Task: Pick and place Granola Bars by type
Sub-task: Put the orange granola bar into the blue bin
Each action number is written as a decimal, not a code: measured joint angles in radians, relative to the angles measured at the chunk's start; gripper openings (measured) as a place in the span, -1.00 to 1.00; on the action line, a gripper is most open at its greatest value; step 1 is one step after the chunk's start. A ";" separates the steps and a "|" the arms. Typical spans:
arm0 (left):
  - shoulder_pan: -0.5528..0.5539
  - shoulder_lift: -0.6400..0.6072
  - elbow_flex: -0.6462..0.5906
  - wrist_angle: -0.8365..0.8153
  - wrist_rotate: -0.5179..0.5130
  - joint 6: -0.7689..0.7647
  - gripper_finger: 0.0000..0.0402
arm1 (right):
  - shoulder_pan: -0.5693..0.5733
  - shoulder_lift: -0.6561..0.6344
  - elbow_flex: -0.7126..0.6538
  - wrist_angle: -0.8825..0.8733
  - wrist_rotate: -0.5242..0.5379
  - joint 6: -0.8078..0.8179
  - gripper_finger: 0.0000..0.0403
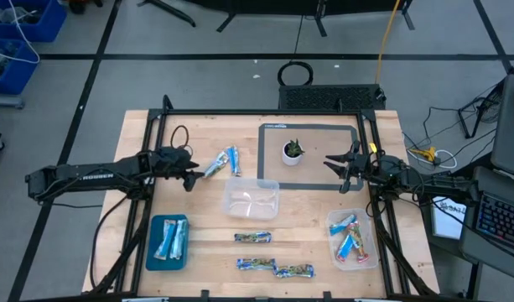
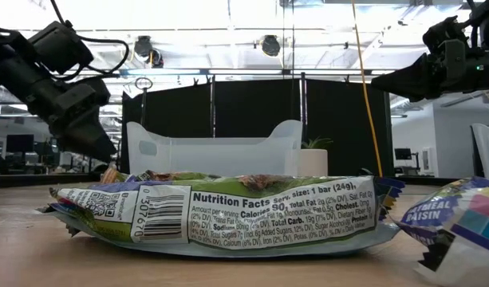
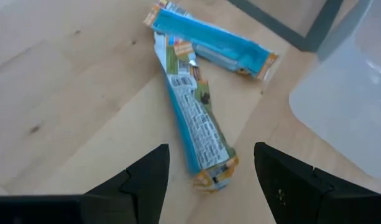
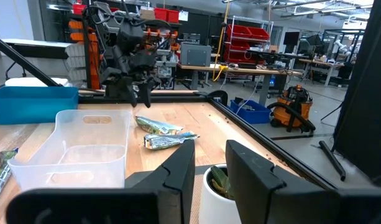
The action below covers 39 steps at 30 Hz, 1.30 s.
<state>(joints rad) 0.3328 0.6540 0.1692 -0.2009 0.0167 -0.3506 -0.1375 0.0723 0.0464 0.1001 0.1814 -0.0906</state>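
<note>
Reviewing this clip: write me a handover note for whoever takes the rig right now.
Left end effector: open, empty, above two blue bars on the table.
Right end effector: empty, fingers apart, beside the plant pot.
Done: blue tray holds blue bars; right tub holds red and blue ones.
Left: centre tub is empty; three patterned bars and the blue pair lie loose.

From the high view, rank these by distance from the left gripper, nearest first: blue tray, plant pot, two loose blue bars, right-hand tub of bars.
1. Two loose blue bars, just beside the left gripper.
2. Blue tray, front left.
3. Plant pot, centre back.
4. Right-hand tub of bars, front right.
</note>
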 joint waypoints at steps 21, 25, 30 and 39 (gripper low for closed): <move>-0.141 0.000 0.000 -0.085 -0.168 -0.034 0.19 | 0.000 0.000 0.000 0.000 0.000 0.000 -0.59; -0.152 0.000 0.000 -0.083 -0.185 -0.073 0.19 | 0.000 0.000 0.000 0.000 0.000 0.000 -0.59; -0.167 0.043 0.000 -0.078 -0.210 -0.107 0.19 | 0.000 0.000 0.000 0.000 0.000 0.000 -0.59; -0.174 0.222 0.000 0.082 -0.210 -0.104 0.19 | 0.000 0.000 0.000 0.000 0.000 0.000 -0.59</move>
<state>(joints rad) 0.1593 0.8756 0.1696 -0.1188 -0.1934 -0.4541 -0.1376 0.0724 0.0463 0.1001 0.1814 -0.0908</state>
